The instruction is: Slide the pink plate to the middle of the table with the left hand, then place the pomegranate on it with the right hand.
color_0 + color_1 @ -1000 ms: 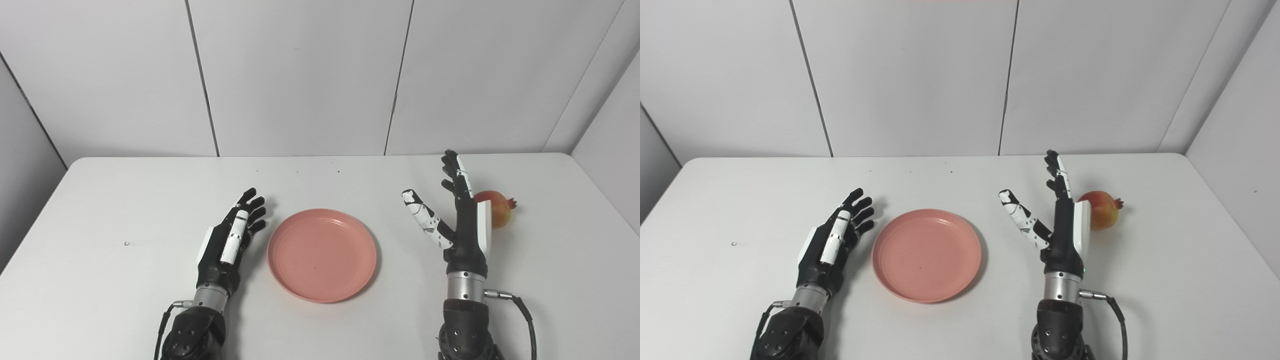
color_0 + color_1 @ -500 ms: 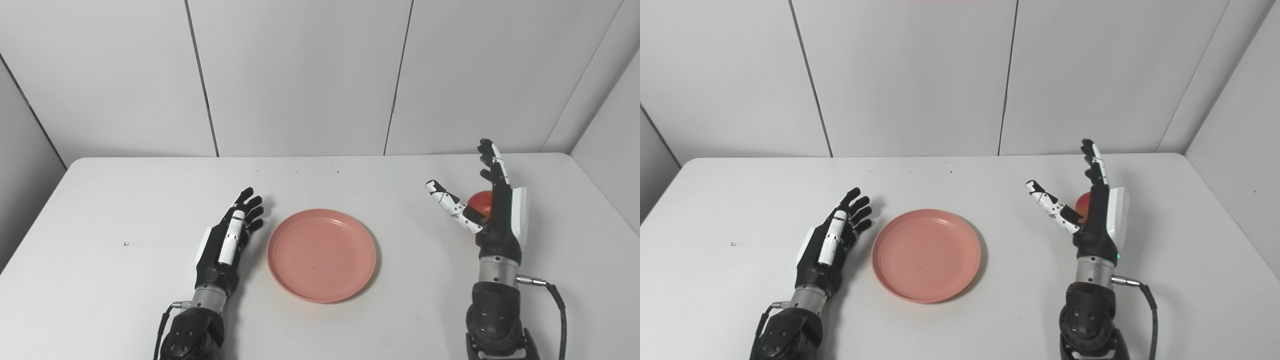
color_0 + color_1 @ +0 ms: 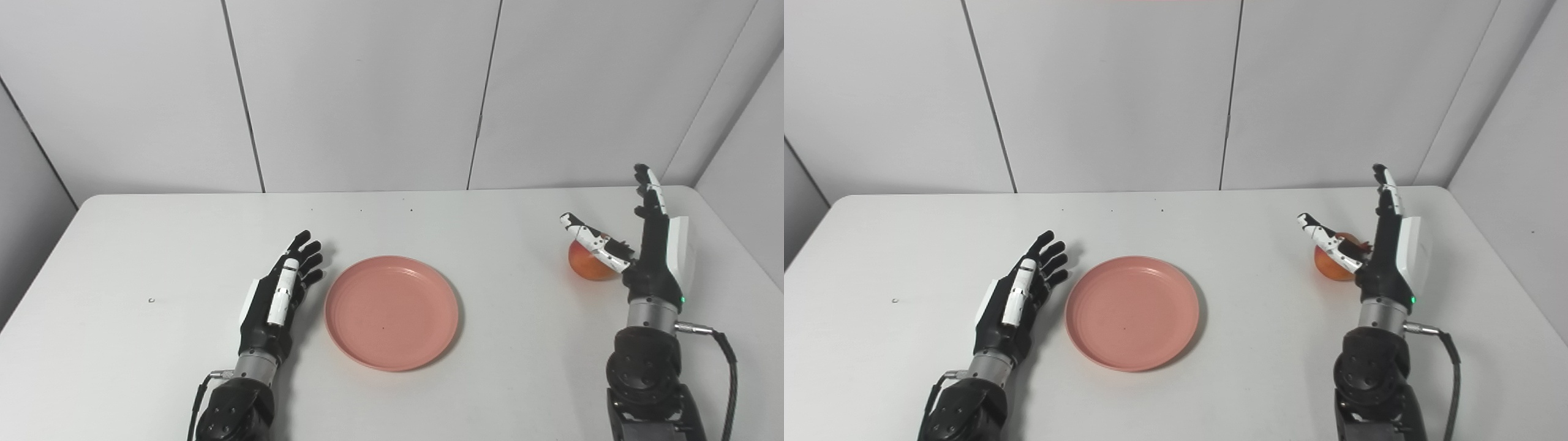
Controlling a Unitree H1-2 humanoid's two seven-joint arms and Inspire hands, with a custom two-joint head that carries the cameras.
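- The pink plate (image 3: 392,312) sits flat near the middle of the white table (image 3: 122,343), which suggests the sliding half of the job is done.
- The left hand (image 3: 277,300) lies just beside the plate's left rim, not touching it, fingers spread and holding nothing; it looks parked out of the way.
- The pomegranate (image 3: 589,263) rests on the table at the right, well apart from the plate.
- The right hand (image 3: 643,257) stands upright beside the fruit, fingers raised and apart, thumb reaching across in front of it, gripping nothing.
- That stance reads as a cradle set for closing around the round fruit.
- Whether the palm touches the fruit cannot be told from here.
- A round fruit may roll if nudged before the fingers close.
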